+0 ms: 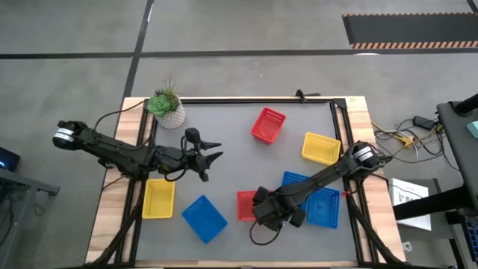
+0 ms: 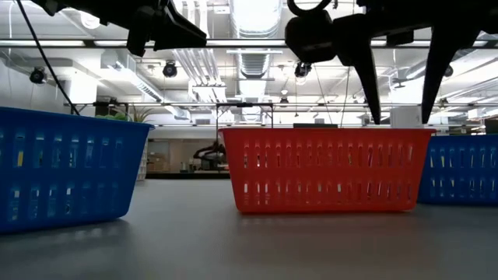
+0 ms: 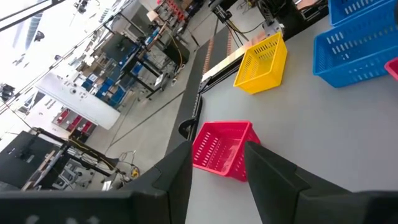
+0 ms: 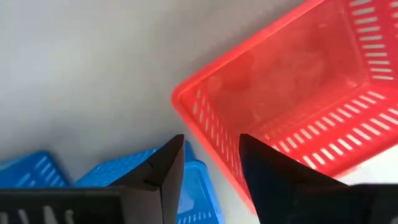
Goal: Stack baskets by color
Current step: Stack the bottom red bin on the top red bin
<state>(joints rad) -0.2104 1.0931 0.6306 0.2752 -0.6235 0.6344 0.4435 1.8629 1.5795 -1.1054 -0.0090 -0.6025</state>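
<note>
grey tabletop (image 1: 224, 112) with scattered baskets awaiting colour sorting. right gripper (image 1: 263, 210), jaws apart and empty, hangs over the red basket (image 1: 245, 205) at six o'clock, apparently about to grip it. left gripper (image 1: 211, 158), open, waits near nine o'clock.

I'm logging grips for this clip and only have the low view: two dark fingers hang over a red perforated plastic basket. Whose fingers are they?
Observer: They belong to the right gripper. From above, its arm reaches over the red perforated plastic basket near the table's front edge.
Operator: Is it gripping the basket?
Observer: It seems not. The right wrist view shows its fingers open astride one wall of the basket, not pinching it.
Operator: Where's the other arm?
Observer: The left gripper hovers open mid-table, aimed at a second red perforated basket.
</note>
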